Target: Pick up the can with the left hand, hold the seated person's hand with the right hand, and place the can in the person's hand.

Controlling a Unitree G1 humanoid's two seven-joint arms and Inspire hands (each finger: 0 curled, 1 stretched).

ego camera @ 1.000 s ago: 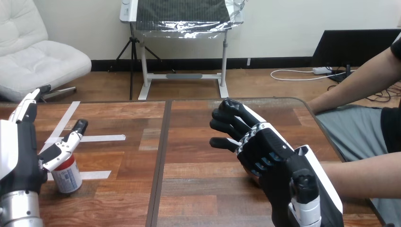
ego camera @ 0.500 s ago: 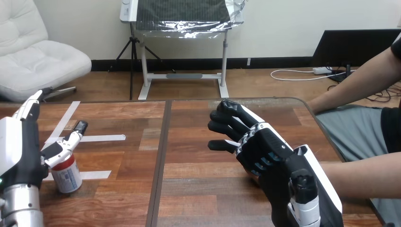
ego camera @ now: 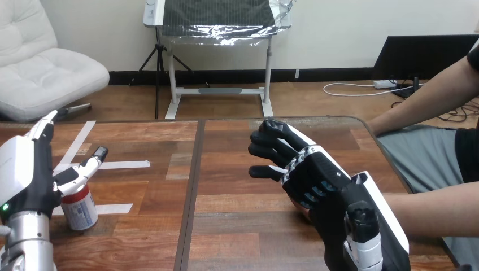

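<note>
Head view: can [ego camera: 79,208] stands near the left edge of the tabletop [ego camera: 237,223]. Left hand [ego camera: 28,175], released, flanks it, thumb over its top. Right hand [ego camera: 316,180] overlies the person's forearm [ego camera: 435,212], open and empty. A skewed squeeze could topple the can.

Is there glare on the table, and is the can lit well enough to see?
Head view: a pale sheen lies on the far right part of the table; the can, by the left hand, is evenly lit, with a soft shadow at its base.
</note>
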